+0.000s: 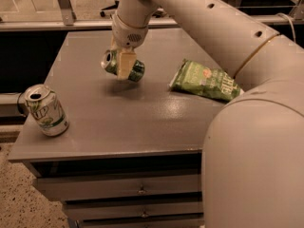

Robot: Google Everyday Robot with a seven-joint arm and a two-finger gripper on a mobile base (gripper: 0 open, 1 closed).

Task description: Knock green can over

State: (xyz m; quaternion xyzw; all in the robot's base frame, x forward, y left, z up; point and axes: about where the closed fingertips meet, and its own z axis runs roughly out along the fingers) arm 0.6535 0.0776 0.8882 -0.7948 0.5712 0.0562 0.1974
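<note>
Cans: two are counted, one green can and one white-and-green 7UP can stood at the table's left edge.
Bags: one green crisp bag is laid flat on the table.
Gripper: one gripper is opening around the green can.
Green can: dark green with a silver top turned left, it is on its side over the table's middle, well apart from the 7UP can.
</note>
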